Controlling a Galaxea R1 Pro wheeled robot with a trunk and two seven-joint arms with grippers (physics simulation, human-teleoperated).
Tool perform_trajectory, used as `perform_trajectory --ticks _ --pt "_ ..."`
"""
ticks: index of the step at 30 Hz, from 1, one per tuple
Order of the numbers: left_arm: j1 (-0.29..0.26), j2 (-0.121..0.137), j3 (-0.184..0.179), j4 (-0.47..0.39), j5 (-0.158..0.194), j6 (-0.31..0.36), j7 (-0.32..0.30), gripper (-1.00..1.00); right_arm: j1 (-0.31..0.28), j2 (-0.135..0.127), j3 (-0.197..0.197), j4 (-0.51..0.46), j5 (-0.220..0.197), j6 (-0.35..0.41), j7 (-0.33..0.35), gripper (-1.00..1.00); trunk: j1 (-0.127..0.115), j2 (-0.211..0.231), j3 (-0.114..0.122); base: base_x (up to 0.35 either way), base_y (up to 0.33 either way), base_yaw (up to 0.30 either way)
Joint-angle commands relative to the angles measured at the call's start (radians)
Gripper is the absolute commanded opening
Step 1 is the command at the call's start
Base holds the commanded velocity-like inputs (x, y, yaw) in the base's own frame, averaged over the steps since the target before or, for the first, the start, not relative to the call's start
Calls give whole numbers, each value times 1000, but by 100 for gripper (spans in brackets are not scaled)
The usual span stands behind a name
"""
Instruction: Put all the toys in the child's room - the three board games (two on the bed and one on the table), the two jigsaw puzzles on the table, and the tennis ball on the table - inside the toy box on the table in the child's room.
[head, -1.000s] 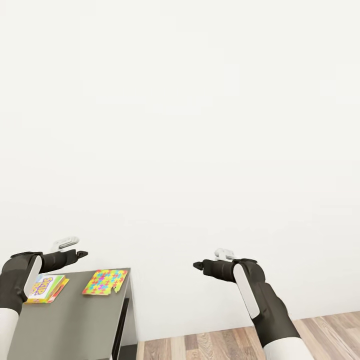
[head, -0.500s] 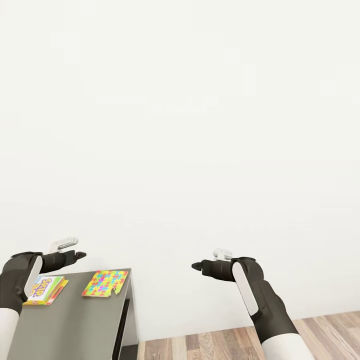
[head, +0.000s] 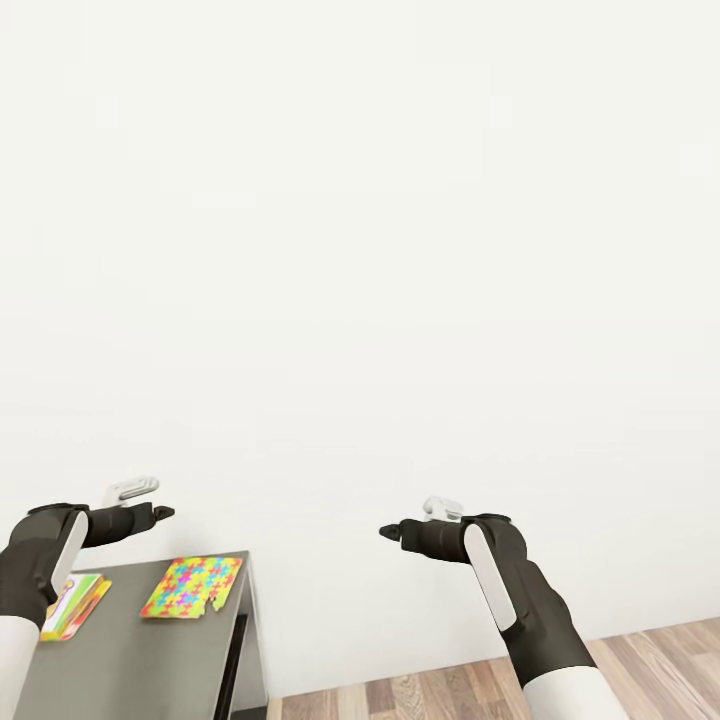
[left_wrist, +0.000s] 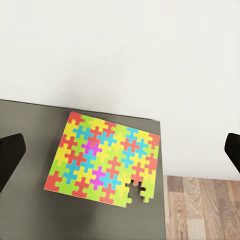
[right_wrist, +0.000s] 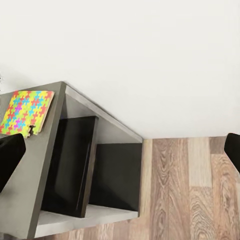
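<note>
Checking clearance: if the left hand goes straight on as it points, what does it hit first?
Probably the jigsaw puzzle on the dark grey table: the left wrist view centres on it, between the open left hand fingertips. Depth is unclear.

A square jigsaw puzzle (head: 190, 587) of pink, yellow, green and blue pieces lies flat near the dark grey counter's (head: 140, 660) far end corner, one corner piece loose; a white-green-purple board game (head: 72, 604) lies flat nearby, partly hidden.
</note>
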Motion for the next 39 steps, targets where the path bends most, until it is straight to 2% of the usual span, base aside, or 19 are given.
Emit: perform_trajectory --ticks 1,26,39 --pt "-1 0 2 0 4 7 -1 100 -1 0 -1 -1 10 4 10 100 0 -2 -2 54 13 -4" --pt "-1 -2 2 0 4 8 3 100 0 0 -1 -1 10 4 13 100 0 -2 -3 42 95 0" --pt "-1 -2 1 0 4 8 3 100 -1 0 -2 0 10 4 19 100 0 -2 -20 2 3 0"
